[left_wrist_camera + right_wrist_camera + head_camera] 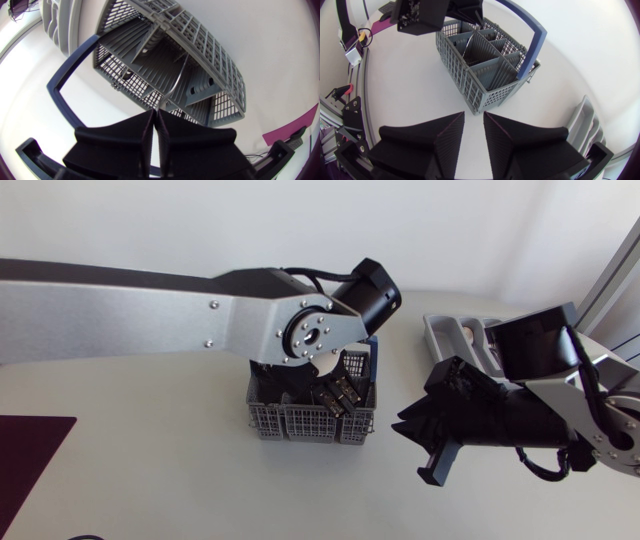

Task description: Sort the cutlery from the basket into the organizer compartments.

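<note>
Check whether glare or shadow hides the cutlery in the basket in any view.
Head view: no glare, but the left arm shades and covers much of the basket. Left wrist view: evenly lit; cutlery piece clear at the left hand. Right wrist view: bright, glare-free.

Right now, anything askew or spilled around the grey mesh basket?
Nothing stands out. The grey plastic mesh basket stands upright, its blue handle tilted to one side. One thin silver utensil leans inside a compartment, pinched by the left gripper.
</note>
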`<state>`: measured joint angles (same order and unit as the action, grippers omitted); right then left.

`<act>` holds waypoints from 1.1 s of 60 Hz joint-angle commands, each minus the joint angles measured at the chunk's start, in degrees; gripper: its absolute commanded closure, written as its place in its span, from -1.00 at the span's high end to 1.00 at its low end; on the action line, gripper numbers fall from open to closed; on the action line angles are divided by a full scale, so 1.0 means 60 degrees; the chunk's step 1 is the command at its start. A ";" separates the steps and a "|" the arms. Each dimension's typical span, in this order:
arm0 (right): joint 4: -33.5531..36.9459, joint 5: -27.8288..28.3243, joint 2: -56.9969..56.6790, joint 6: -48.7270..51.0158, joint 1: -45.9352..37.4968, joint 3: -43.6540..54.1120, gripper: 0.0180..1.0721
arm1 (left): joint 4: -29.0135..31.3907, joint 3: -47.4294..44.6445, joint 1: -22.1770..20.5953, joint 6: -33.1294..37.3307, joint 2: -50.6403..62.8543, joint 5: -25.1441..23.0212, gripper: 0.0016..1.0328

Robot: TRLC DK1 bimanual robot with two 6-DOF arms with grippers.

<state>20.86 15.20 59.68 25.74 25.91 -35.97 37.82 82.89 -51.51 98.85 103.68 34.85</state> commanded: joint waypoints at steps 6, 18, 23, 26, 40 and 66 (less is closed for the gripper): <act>0.0200 0.0001 -0.0220 -0.0129 0.0120 0.0150 -0.38 | -0.0225 -0.0207 -0.0263 0.0107 -0.0844 0.0256 -0.94; -0.0167 -0.0073 -0.0674 -0.0129 0.0178 0.0281 -0.38 | -0.0664 -0.0222 -0.0293 -0.0347 -0.1591 0.0446 -0.94; -0.0445 -0.0351 -0.0762 -0.0115 0.0340 0.0413 -0.38 | -0.0664 -0.0148 -0.0234 -0.0596 -0.1782 0.0446 -0.94; -0.0635 -0.0366 -0.0967 -0.0085 0.0384 0.0501 -0.38 | -0.0664 -0.0134 -0.0190 -0.0801 -0.2001 0.0446 -0.94; -0.1309 -0.1039 -0.1597 0.0252 0.0984 0.0794 -0.38 | 0.0346 0.0423 -0.0322 -0.3306 -0.2104 0.0256 -0.94; -0.2598 -0.2226 -0.2256 0.1189 0.1570 0.1629 -0.38 | 0.2998 0.2781 -0.0717 -0.9326 -0.0156 -0.1634 -0.94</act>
<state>6.94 3.27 46.44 31.03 33.95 -28.53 53.98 96.88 -55.44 49.89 99.88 26.26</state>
